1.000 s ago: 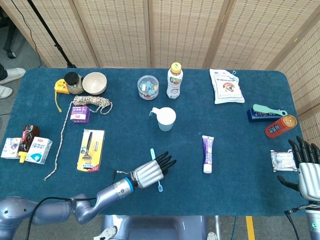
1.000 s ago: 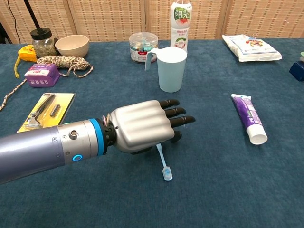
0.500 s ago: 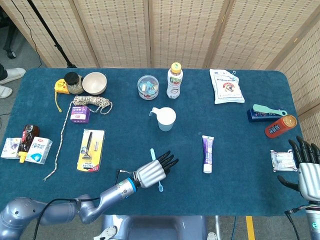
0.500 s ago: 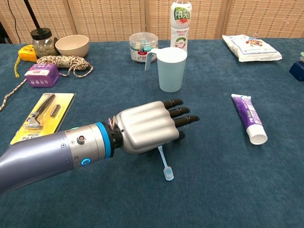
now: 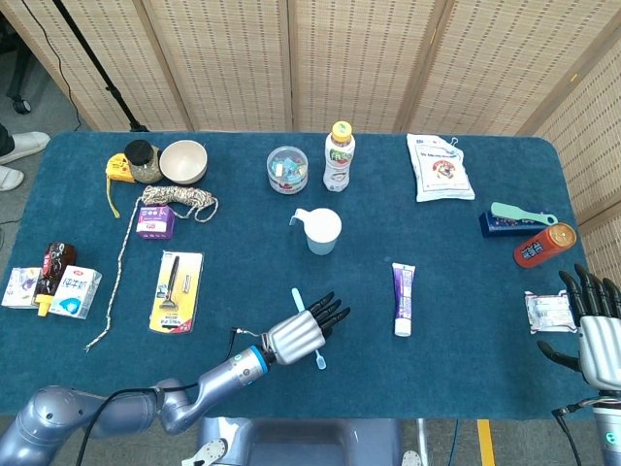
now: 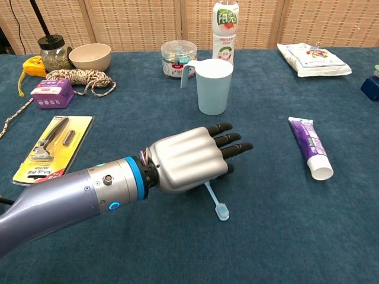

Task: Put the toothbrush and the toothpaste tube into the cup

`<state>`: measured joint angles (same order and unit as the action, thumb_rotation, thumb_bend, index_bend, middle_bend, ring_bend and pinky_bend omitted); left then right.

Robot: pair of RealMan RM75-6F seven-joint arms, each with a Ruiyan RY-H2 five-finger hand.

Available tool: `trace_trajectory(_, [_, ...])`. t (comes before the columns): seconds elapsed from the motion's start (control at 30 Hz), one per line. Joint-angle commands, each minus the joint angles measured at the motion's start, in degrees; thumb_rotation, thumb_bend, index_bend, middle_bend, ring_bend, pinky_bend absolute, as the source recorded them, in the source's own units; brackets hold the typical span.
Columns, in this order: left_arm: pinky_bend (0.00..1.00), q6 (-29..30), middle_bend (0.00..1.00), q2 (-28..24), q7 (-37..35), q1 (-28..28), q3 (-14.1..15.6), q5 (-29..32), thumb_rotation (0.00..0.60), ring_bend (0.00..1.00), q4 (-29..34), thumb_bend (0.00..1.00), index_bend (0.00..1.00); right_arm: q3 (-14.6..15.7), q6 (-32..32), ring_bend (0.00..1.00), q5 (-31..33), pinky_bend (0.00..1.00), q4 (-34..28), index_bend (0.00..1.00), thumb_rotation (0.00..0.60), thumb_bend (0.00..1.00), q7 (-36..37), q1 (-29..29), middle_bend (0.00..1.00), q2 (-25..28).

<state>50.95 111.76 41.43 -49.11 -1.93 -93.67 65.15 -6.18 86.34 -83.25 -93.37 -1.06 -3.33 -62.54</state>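
Chest view: left hand point(image 6: 192, 160) palm-down over toothbrush point(image 6: 215, 201), whether it grips cannot be told | toothbrush lies on table point(image 6: 278, 236), short of cup point(image 6: 213, 86) | light, stiff, thin; likely best pinched mid-handle | right hand point(image 5: 594, 328) fingers spread, empty

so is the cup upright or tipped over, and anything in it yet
Upright: the cup stands on its base with its mouth up. The head view shows nothing inside; the toothbrush and toothpaste tube lie on the table.

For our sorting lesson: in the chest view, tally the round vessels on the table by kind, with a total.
glass jar: 1
bowl: 1
clear lidded tub: 1
cup: 1
bottle: 1
Total: 5
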Motion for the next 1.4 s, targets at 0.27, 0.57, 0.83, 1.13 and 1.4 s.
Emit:
trace_trajectory(0.27, [0.00, 3.2, 0.00, 1.2, -2.7, 0.0, 0.5, -1.4, 0.600, 0.00, -1.9, 0.41, 0.54, 0.1, 0.0, 0.00, -0.1, 0.00, 0.1, 0.00, 0.600, 0.00, 0.5, 0.0, 0.00, 0.1])
trace_trajectory(0.57, [0.00, 4.8, 0.00, -0.7, -3.0, 0.3, 0.1, -1.4, 0.600, 0.00, 0.4, 0.41, 0.57, 0.3, -0.1, 0.00, -0.4, 0.00, -0.1, 0.00, 0.600, 0.00, 0.4, 0.0, 0.00, 0.1])
trace_trajectory(0.83, [0.00, 6.6, 0.00, -2.6, -4.0, 0.5, -0.9, -1.3, 0.600, 0.00, 3.7, 0.41, 0.57, 0.4, -0.2, 0.00, -0.5, 0.00, -0.2, 0.00, 0.600, 0.00, 0.3, -0.1, 0.00, 0.1])
trace_trajectory(1.13, [0.00, 12.3, 0.00, -8.3, -10.4, 1.2, -6.1, 0.1, 0.600, 0.00, 14.1, 0.41, 0.57, 0.7, -0.4, 0.00, -0.8, 0.00, -0.3, 0.00, 0.600, 0.00, 0.2, -0.2, 0.00, 0.0])
trace_trajectory(1.4, [0.00, 12.4, 0.00, -12.7, -19.0, 1.6, -11.3, 6.3, 0.600, 0.00, 22.2, 0.41, 0.57, 0.8, -0.7, 0.00, -0.8, 0.00, -0.4, 0.00, 0.600, 0.00, -0.2, -0.3, 0.00, -0.1])
